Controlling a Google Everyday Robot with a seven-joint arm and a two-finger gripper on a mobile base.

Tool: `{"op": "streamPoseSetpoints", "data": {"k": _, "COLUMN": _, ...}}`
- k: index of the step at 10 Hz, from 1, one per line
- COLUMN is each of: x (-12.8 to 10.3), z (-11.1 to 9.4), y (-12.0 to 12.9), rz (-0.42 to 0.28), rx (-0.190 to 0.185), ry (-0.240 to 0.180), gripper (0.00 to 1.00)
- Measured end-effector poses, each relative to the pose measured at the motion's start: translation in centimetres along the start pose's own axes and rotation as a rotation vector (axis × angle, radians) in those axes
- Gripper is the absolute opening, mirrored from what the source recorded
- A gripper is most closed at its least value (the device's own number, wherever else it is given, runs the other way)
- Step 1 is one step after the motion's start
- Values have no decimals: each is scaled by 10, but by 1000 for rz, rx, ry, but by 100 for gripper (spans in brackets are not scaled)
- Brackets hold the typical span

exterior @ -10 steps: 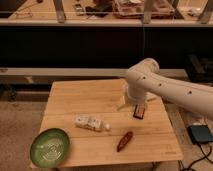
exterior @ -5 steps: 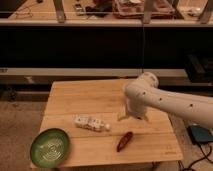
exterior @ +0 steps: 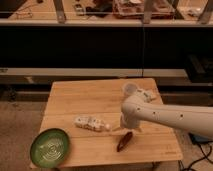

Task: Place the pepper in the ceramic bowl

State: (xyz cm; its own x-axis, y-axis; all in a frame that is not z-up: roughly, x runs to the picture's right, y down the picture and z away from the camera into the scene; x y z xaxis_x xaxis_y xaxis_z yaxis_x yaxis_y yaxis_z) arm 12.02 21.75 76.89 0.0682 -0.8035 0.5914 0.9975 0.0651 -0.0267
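Note:
The pepper [exterior: 124, 141], small, slim and dark red, lies on the wooden table [exterior: 85, 102] near its front edge, right of centre. The ceramic bowl [exterior: 50, 148], green with a pale pattern, sits at the table's front left corner. My gripper [exterior: 124, 128] is at the lower end of the white arm [exterior: 160, 116], just above and behind the pepper, mostly hidden by the arm. I cannot see it touching the pepper.
A whitish plastic bottle [exterior: 91, 123] lies on its side between the bowl and the pepper, close to the gripper's left. A dark shelf front [exterior: 100, 50] runs behind the table. A blue object [exterior: 202, 137] sits on the floor to the right.
The arm has swung lower and toward the front of the table, closer to the pepper. It now covers the dark packet seen earlier. Pepper, bottle and bowl have not moved.

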Motion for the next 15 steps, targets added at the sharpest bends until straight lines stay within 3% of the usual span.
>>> {"op": "streamPoseSetpoints", "data": {"k": 3, "x": -9, "z": 21, "y": 11, "rz": 39, "rx": -20, "ry": 0, "gripper": 80}}
{"op": "streamPoseSetpoints", "data": {"k": 8, "x": -23, "z": 50, "y": 3, "rz": 45, "rx": 8, "ry": -35, "gripper": 79}}
{"op": "streamPoseSetpoints", "data": {"k": 9, "x": -24, "z": 53, "y": 3, "rz": 46, "rx": 9, "ry": -40, "gripper": 74}}
{"op": "streamPoseSetpoints", "data": {"k": 12, "x": -25, "z": 55, "y": 1, "rz": 44, "rx": 19, "ry": -52, "gripper": 42}}
{"op": "streamPoseSetpoints", "data": {"k": 13, "x": -25, "z": 55, "y": 0, "rz": 39, "rx": 23, "ry": -52, "gripper": 36}}
{"op": "streamPoseSetpoints", "data": {"k": 15, "x": -24, "z": 52, "y": -5, "rz": 24, "rx": 30, "ry": -51, "gripper": 34}}
